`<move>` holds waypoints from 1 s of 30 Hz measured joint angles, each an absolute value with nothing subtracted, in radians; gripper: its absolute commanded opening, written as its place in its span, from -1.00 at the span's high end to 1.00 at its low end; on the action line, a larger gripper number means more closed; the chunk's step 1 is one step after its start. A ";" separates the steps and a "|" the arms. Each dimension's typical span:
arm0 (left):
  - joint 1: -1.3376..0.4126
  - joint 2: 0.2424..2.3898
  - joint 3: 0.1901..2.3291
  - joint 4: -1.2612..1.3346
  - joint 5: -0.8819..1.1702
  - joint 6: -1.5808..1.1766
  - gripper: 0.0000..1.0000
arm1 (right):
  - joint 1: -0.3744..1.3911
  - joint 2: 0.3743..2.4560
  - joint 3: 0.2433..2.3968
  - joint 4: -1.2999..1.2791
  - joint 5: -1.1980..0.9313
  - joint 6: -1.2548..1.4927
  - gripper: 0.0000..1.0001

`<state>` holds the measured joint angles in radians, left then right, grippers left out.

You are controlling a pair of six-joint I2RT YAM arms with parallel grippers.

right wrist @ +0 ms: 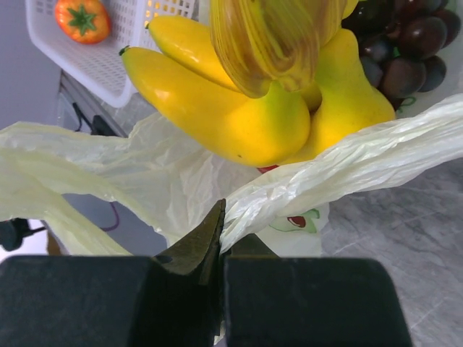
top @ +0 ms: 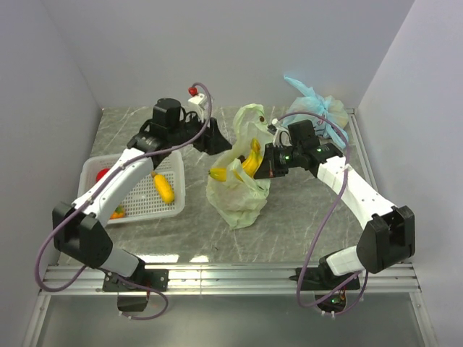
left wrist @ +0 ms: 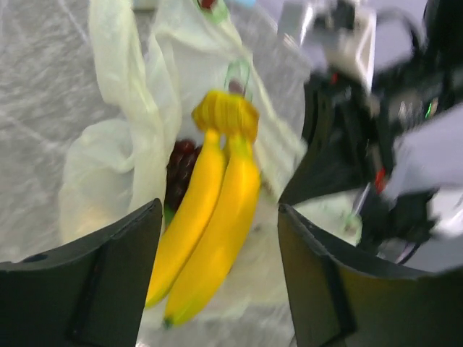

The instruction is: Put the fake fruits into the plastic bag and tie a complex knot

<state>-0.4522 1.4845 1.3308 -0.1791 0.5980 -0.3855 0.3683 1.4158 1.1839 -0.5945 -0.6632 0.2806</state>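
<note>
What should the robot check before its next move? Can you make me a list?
1. Right fingers pinching the bag rim: ok.
2. Left fingers open, holding nothing: ok.
3. Grapes inside the bag: ok.
4. Bananas fully inside: not ok, they poke out the top.
5. Basket emptied: not ok, a yellow fruit and a tomato remain.
6. Bag handles tied: not ok.

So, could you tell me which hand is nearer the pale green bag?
Right: the right hand pinches the bag; the left hand hangs open beside it, facing the bananas.
</note>
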 measured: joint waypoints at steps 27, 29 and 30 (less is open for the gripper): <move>-0.608 1.524 1.348 -0.699 0.395 0.790 -0.47 | 0.391 1.394 1.186 -0.629 -0.613 0.188 1.00; -0.618 1.543 1.348 -0.681 0.374 0.812 -0.25 | 0.395 1.394 1.186 -0.630 -0.612 0.185 1.00; -0.622 1.554 1.348 -0.676 0.368 0.821 -0.14 | 0.397 1.394 1.186 -0.630 -0.612 0.184 1.00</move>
<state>-0.6216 1.5536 1.3476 -0.6762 0.3676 0.8211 0.3969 1.3945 1.1862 -0.6304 -0.6125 0.1841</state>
